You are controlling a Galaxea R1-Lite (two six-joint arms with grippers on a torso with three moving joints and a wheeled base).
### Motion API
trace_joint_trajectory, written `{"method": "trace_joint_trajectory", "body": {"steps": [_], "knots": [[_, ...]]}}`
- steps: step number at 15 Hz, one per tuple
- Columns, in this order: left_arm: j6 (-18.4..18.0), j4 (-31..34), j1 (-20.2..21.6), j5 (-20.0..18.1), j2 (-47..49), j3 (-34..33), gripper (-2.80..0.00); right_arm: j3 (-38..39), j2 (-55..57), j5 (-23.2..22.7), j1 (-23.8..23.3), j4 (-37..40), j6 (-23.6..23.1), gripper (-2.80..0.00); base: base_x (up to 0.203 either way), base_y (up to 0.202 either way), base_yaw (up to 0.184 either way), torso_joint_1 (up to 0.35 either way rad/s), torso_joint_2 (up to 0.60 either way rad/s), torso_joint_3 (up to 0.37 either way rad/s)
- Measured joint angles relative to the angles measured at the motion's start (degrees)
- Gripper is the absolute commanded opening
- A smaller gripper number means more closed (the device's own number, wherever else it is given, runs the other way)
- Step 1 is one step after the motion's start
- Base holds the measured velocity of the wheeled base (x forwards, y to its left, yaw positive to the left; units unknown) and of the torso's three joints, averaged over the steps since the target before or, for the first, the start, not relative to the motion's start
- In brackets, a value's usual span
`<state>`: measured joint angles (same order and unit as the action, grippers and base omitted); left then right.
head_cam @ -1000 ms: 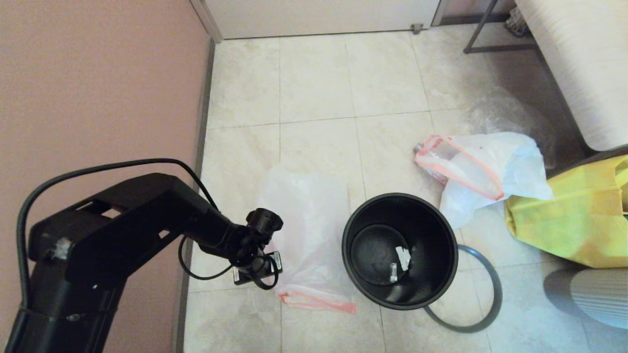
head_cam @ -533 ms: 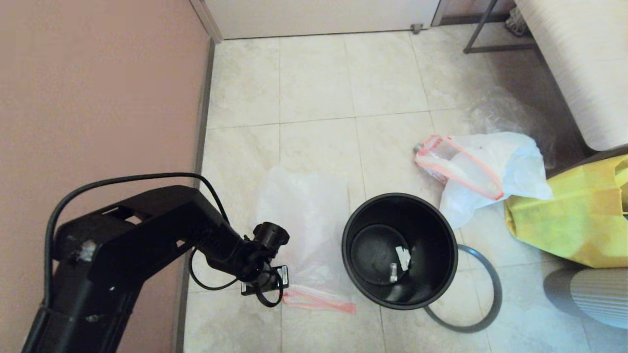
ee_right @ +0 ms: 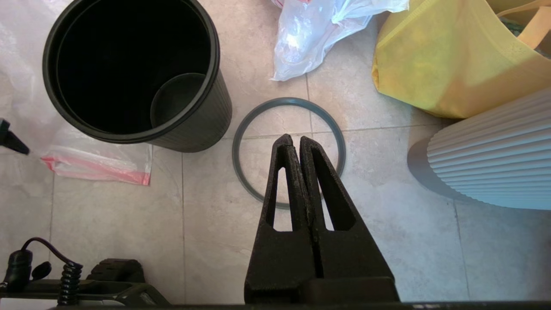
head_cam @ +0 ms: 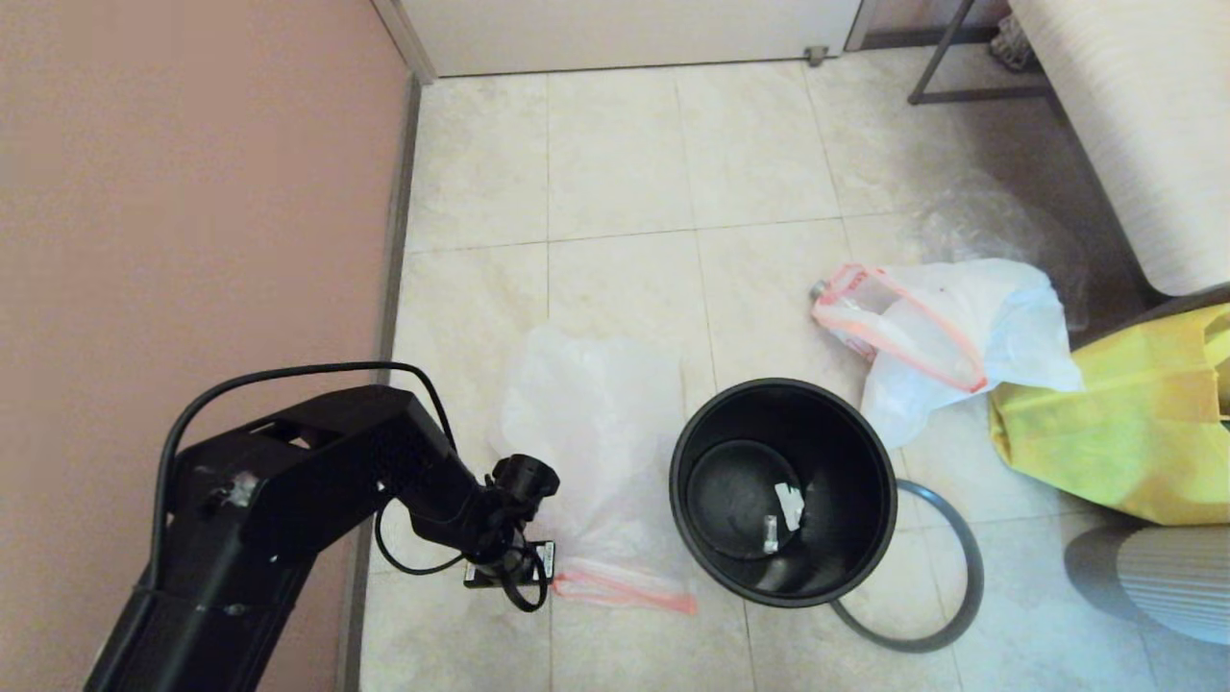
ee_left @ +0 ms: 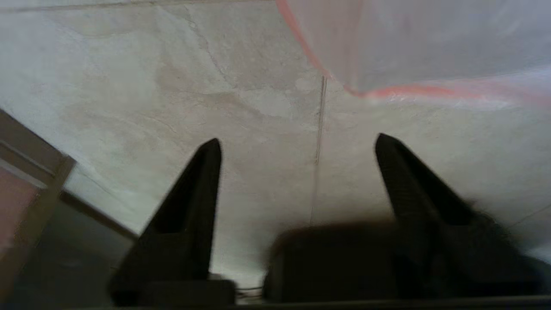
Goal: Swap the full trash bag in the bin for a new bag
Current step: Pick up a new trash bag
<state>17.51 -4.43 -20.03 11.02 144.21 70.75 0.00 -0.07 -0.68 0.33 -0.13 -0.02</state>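
The black bin (head_cam: 870,452) stands upright with no bag in it, and its grey hoop (head_cam: 978,577) lies flat on the tiles at its right. The new bag (head_cam: 596,442) lies flat on the floor left of the bin, its pink-orange hem (head_cam: 625,588) nearest me. My left gripper (head_cam: 511,573) hangs open just off the hem's left corner; in the left wrist view its fingertips (ee_left: 212,148) frame bare tile short of the new bag (ee_left: 422,43). The full trash bag (head_cam: 961,327) lies behind the bin to the right. My right gripper (ee_right: 295,140) is shut and holds nothing above the hoop (ee_right: 288,100).
A yellow fabric bag (head_cam: 1124,432) sits right of the full bag, a white ribbed object (head_cam: 1153,577) stands near it, and crumpled clear plastic (head_cam: 990,221) lies behind. A pink wall (head_cam: 192,192) runs close along my left arm. White ribbed furniture (head_cam: 1134,115) fills the back right.
My left arm has swung nearer and lower, bringing its open gripper down to the left corner of the new bag's hem. Bags, bin and hoop have not moved.
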Motion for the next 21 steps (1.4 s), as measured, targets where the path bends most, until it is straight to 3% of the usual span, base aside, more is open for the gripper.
{"method": "trace_joint_trajectory", "body": {"steps": [2,5,8,12,18,19,21], "knots": [[-3.47,0.45,-0.12,0.02,1.43,1.10,0.00,0.00,0.00,0.00,0.00,-0.01,0.02,-2.80,0.000,0.000,0.000,0.000,0.00,0.000],[-4.32,4.50,-0.15,0.47,4.30,8.47,0.00,0.00,0.00,0.02,0.00,0.00,0.02,-2.80,0.000,0.000,0.000,0.000,0.00,0.000],[-3.18,11.96,0.26,0.59,7.88,21.30,0.00,0.00,0.00,0.00,0.00,0.00,0.02,-2.80,0.000,0.000,0.000,0.000,0.00,0.000],[-0.61,16.07,1.21,1.05,13.45,34.30,0.00,0.00,0.00,0.00,0.02,0.00,0.02,-2.80,0.000,0.000,0.000,0.000,0.00,0.000],[1.88,15.79,1.38,1.11,15.91,38.72,0.00,0.00,0.00,0.00,0.00,0.00,0.02,-2.80,0.000,0.000,0.000,0.000,0.00,0.000],[2.19,15.12,1.38,1.11,15.74,38.49,-2.80,0.00,0.00,0.02,0.00,0.00,0.02,-2.80,0.000,0.000,0.000,0.000,0.00,0.000],[2.39,14.86,1.49,1.16,15.43,37.90,-2.80,0.00,0.00,0.01,0.00,-0.01,0.02,-2.80,0.000,0.000,0.000,0.000,0.00,0.000]]}}
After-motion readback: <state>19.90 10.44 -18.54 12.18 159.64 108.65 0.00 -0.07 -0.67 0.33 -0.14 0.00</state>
